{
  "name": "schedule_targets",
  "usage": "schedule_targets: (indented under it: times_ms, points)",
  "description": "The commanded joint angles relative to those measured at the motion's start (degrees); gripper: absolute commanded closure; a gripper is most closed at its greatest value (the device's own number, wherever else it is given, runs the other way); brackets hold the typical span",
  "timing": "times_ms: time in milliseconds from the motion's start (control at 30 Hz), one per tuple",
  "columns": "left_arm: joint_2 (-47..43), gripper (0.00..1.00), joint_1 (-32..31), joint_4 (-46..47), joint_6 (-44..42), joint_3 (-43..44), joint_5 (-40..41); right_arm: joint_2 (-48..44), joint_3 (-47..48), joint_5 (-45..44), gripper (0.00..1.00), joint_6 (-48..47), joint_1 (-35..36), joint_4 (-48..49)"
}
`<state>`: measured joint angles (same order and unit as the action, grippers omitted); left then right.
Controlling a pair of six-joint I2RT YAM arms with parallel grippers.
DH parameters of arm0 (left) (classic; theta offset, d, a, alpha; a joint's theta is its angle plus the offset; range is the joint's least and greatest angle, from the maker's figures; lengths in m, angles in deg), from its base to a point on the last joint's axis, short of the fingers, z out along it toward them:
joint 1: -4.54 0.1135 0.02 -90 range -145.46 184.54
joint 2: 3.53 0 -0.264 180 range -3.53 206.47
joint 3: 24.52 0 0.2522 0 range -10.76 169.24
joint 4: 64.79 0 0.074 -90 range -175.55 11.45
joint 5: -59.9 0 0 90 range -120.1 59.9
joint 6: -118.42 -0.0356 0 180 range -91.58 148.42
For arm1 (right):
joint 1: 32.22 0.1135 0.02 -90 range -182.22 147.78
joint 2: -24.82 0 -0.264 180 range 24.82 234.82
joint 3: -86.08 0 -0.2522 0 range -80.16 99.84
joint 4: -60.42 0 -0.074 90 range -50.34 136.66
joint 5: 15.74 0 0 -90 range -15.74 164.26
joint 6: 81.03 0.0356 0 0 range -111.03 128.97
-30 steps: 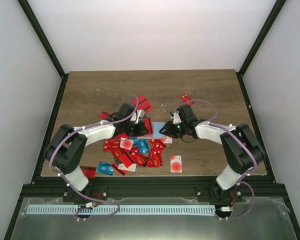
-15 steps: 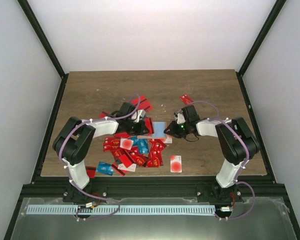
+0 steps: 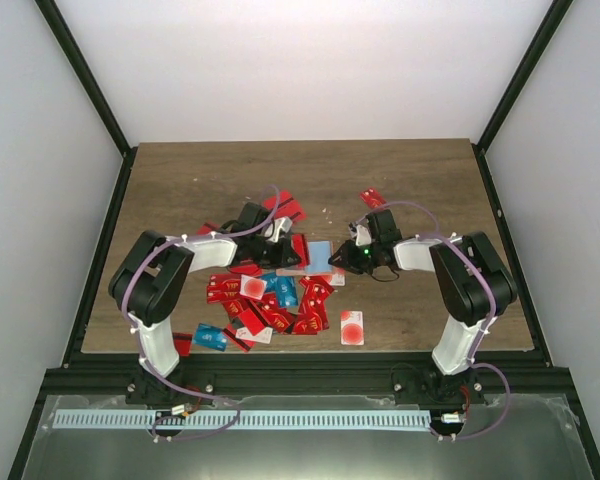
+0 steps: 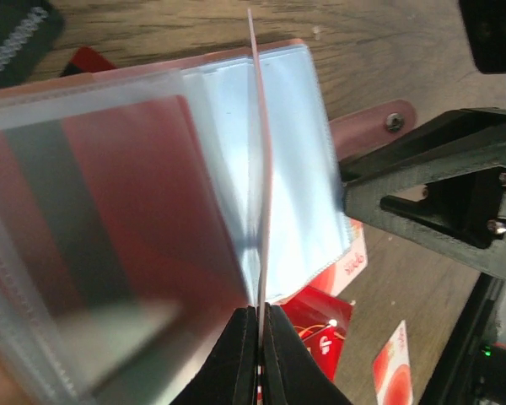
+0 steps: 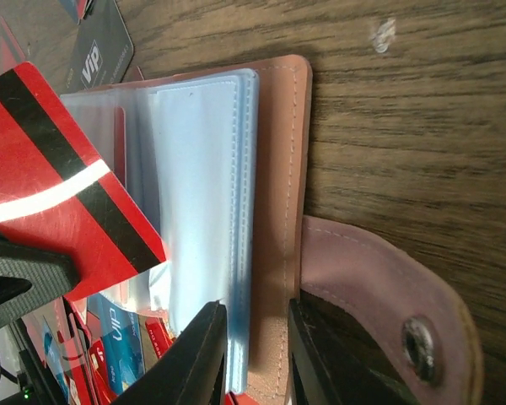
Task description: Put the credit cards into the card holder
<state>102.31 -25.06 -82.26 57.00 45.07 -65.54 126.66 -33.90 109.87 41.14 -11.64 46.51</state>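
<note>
Over the wooden surface point(image 3: 200, 180), seen from above, both arms reach inward to the card holder point(image 3: 318, 257). It lies open just beyond a heap of credit cards point(image 3: 270, 305) (mostly red, a few blue). The left tool point(image 3: 288, 256) meets it from the left and the right tool point(image 3: 338, 262) from the right. A white card with a red dot point(image 3: 351, 327) lies apart, nearer the bases.

At the left wrist, the left tool point(image 4: 259, 325) is pressed together on the held card point(image 4: 255, 169), seen edge-on and standing upright against the holder's clear sleeves point(image 4: 299, 152).

At the right wrist, the right tool point(image 5: 257, 354) straddles the holder's edge, one finger by the sleeves and the other by the pinkish-tan cover point(image 5: 288, 169). The snap tab point(image 5: 388, 295) lies flat on the wood. The held card point(image 5: 59, 194) (red, black stripe) tilts over the far sleeves, and a dark grey card point(image 5: 97, 46) lies beyond.
</note>
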Motion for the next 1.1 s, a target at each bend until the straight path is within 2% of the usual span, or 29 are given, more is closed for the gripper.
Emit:
schedule_targets:
  times_ms: [0, 233, 700, 1067]
  points:
    - [2.2, 0.96, -0.5, 5.5, 1.8, -0.7, -5.0, 2.0, 0.9, 0.9, 0.77, -0.8, 0.7, -0.1]
    - [2.6, 0.96, -0.4, 5.4, 3.6, -0.1, -5.9, 1.8, 1.2, 1.1, 0.78, -1.1, 0.8, -0.8]
    - [2.0, 0.96, 1.7, 0.0, 2.4, -1.0, -0.9, 1.7, 2.1, 0.7, 0.78, -1.5, 0.7, -2.1]
    - [1.7, 0.96, 2.0, 4.8, 14.8, -5.6, -3.1, 2.9, 3.6, 1.5, 0.78, -0.9, 0.8, -1.4]
